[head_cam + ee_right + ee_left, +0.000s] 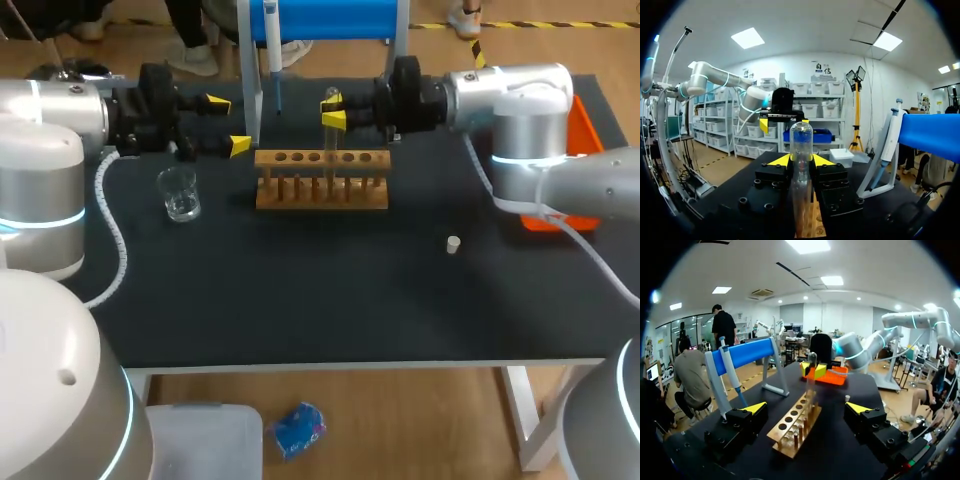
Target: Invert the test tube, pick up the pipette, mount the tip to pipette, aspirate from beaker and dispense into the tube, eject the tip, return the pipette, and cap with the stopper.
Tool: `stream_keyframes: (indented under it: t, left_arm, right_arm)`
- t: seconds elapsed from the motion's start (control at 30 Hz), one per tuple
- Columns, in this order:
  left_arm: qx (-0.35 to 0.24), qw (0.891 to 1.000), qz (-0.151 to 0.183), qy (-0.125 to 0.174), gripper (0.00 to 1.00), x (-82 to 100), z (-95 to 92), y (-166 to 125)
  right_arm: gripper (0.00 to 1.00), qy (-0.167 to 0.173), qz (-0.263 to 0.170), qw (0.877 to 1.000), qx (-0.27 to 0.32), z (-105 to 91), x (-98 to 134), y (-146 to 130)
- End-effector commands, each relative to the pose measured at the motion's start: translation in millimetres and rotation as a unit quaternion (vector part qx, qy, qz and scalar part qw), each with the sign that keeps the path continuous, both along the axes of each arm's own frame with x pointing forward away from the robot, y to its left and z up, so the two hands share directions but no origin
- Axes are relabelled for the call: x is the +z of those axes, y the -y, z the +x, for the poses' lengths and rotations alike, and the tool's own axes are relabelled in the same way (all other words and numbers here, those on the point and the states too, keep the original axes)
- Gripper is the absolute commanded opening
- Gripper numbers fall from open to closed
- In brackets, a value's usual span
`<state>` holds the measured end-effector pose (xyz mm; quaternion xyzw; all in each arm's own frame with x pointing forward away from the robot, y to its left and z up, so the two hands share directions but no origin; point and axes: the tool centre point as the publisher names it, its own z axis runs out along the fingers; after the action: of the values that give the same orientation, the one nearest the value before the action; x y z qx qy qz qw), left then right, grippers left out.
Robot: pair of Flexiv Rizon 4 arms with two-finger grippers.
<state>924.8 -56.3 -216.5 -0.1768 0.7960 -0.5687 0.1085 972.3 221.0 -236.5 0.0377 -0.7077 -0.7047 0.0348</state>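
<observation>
Just over the rack (320,190), right hand (332,109) pinches the test tube (801,137) (left hand (228,124) gapes wide).

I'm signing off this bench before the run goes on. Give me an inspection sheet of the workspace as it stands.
Surface: black table, no spills seen.
Job's things: test tube upside down in the right gripper, over the wooden rack; beaker left of the rack; stopper loose on the table; pipette hanging on the blue stand.
Clutter: orange tray at the right edge.
Grippers: left gripper open, holding nothing; right gripper shut on the test tube.
Cables: white cable on the table beside the left arm.
Surroundings: people beyond the table.
</observation>
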Motion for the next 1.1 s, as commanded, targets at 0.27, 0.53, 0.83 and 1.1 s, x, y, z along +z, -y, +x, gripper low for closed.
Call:
stream_keyframes:
  t: [0.27, 0.53, 0.83, 1.1]
  left_arm:
    - [-0.003, 1.0, 0.001, -0.003, 1.0, 0.8, 1.0, -1]
    - [-0.003, 1.0, 0.001, -0.003, 1.0, 0.8, 1.0, -1]
    - [-0.003, 1.0, 0.001, -0.003, 1.0, 0.8, 1.0, -1]
    - [-0.003, 1.0, 0.001, -0.003, 1.0, 0.8, 1.0, -1]
  right_arm:
    - [0.0, -0.002, -0.002, 1.0, -0.004, -7.9, 21, 1]
    - [0.0, 0.011, -0.013, 1.0, -0.012, -12.6, 40, 5]
    - [0.0, 0.024, 0.002, 0.999, -0.027, -12.0, 68, 17]
    - [0.0, 0.024, 0.002, 0.999, -0.027, -12.0, 68, 17]
